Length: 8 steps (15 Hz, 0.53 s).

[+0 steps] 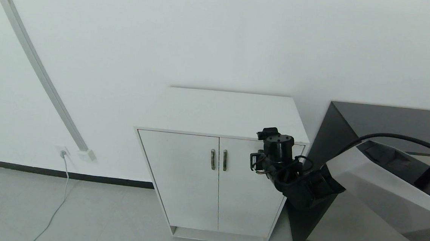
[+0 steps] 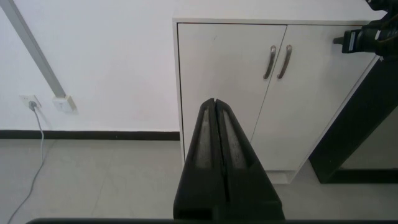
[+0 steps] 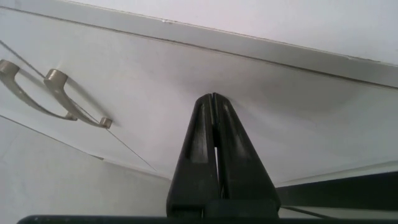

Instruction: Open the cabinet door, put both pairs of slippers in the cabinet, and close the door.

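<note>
The white cabinet [image 1: 195,179] stands against the wall with both doors shut; its two metal handles [image 1: 218,159] meet at the middle seam. My right arm's wrist [image 1: 278,151] hangs in front of the upper part of the right-hand door. In the right wrist view my right gripper [image 3: 214,98] is shut with nothing in it, its tips close to the door panel and off to one side of the handles [image 3: 56,78]. My left gripper [image 2: 214,104] is also shut and empty, held back from the cabinet [image 2: 230,74] and pointing at its left door.
A black glossy unit [image 1: 351,122] stands right against the cabinet's right side. A wall socket with a grey cable [image 1: 62,152] and a slanted white conduit [image 1: 34,58] lie to the left. Grey tiled floor [image 1: 98,214] spreads in front.
</note>
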Motion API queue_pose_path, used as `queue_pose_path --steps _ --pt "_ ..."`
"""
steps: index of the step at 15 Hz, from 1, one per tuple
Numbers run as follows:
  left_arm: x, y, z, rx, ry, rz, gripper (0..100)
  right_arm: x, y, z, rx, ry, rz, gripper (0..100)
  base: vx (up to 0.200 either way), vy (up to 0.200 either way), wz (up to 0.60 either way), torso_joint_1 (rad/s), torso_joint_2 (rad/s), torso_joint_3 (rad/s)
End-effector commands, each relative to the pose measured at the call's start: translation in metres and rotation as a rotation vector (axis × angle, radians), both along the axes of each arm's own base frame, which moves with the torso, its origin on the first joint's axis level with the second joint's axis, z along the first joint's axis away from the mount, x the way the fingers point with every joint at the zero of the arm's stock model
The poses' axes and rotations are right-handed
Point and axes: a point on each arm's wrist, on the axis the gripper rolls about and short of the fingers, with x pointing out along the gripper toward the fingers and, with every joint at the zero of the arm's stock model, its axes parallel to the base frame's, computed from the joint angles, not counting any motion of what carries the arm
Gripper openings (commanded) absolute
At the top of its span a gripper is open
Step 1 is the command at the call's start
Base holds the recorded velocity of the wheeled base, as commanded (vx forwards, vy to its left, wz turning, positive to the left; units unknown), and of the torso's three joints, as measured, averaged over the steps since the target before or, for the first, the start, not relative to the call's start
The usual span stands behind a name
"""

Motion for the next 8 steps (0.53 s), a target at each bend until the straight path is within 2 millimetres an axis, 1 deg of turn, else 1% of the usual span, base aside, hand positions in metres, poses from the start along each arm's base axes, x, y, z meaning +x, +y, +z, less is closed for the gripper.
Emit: queue_pose_path --steps 1,5,7,8 --pt "0.0 0.0 0.0 0.0 0.001 0.0 0 -0.01 -0.003 0.015 0.008 -0.011 0.006 0 0.0 0.0 0.0 0.0 0.0 0.0" --pt "0.0 0.0 0.0 -0.002 0.001 0.0 0 -0.05 -0.021 0.035 -0.006 0.014 0.024 0 0.0 0.0 0.0 0.0 0.0 0.0" --pt "0.0 0.0 0.0 -0.002 0.001 0.0 0 -0.075 -0.038 0.045 -0.005 0.008 0.025 0 0.0 0.0 0.0 0.0 0.0 0.0" --pt "0.0 0.0 0.0 0.0 0.001 0.0 0 -0.083 -0.045 0.05 -0.003 0.003 0.019 0 0.0 0.0 0.0 0.0 0.0 0.0"
